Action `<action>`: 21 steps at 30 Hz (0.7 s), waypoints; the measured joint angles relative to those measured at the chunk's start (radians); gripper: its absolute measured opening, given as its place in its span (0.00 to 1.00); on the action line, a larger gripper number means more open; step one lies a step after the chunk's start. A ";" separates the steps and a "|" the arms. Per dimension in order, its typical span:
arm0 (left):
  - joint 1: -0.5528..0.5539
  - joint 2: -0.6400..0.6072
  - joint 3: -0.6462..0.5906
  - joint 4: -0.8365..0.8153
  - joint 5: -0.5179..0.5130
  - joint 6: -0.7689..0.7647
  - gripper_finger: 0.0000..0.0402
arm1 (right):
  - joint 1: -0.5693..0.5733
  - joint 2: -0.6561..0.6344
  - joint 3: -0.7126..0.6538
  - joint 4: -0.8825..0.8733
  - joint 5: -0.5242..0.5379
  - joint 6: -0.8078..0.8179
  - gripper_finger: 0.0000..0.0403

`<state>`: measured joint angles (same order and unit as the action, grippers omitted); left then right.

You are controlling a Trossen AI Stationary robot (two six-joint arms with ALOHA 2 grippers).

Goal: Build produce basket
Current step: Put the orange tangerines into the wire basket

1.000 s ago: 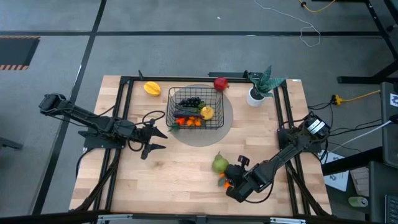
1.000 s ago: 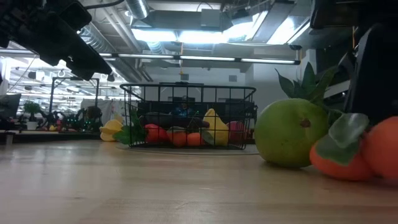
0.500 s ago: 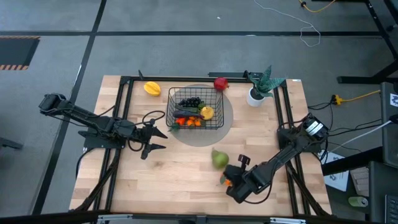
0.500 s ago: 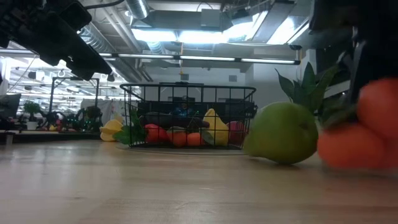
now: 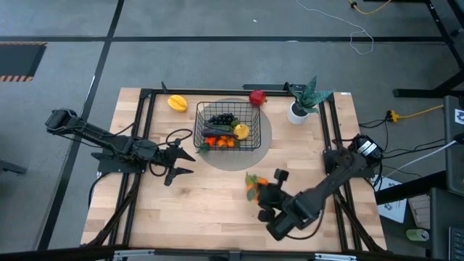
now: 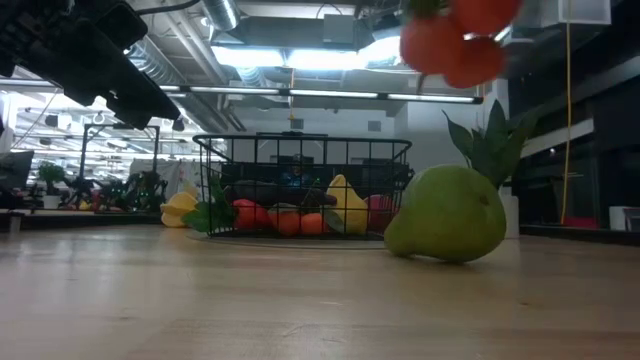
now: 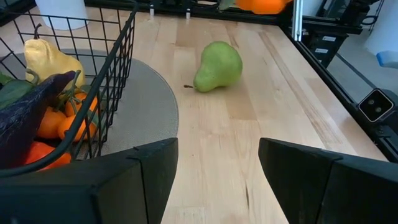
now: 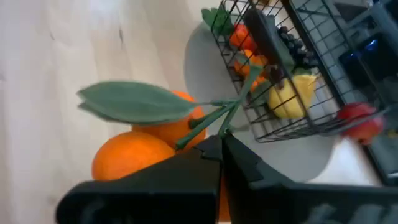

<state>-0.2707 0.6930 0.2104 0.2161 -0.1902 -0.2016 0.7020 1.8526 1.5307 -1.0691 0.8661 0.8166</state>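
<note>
The black wire basket point(image 5: 227, 127) stands on a round grey mat point(image 5: 262, 145) and holds grapes, tangerines, a yellow fruit and other produce. A green pear point(image 7: 217, 65) lies on its side on the wood near the mat, also in the low view point(image 6: 445, 215). My right gripper point(image 8: 221, 144) is shut on a leafy bunch of three tangerines point(image 8: 143, 146), high above the pear point(image 6: 455, 35). My left gripper point(image 7: 217, 180) waits open, left of the basket point(image 5: 177, 163). My right gripper pinches the tangerines' green stem point(image 8: 219, 123) between its two fingertips, close to where it joins the fruit. The fingers slant down from the table's near right. All three tangerines and their leaves point(image 8: 134, 102) are lifted clear of the table.
A yellow fruit point(image 5: 177, 103) and a red fruit point(image 5: 257, 97) lie on the table at the basket's far corners. A white-potted plant point(image 5: 301, 103) stands at the far right. Black frame rails point(image 5: 333, 130) border the table.
My right gripper has risen from the table with the tangerines, rolling its wrist and drifting a little toward the basket. The tangerines went from resting beside the pear to hanging well above it. The pear was nudged and rolled slightly toward the basket.
</note>
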 joint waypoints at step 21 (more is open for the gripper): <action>0.000 0.000 0.000 0.000 -0.010 0.002 0.53 | -0.647 0.001 0.133 0.235 -0.316 -0.696 0.09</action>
<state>-0.2710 0.6930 0.2104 0.2165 -0.1997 -0.1997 0.0546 1.8534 1.6634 -0.8345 0.5502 0.1202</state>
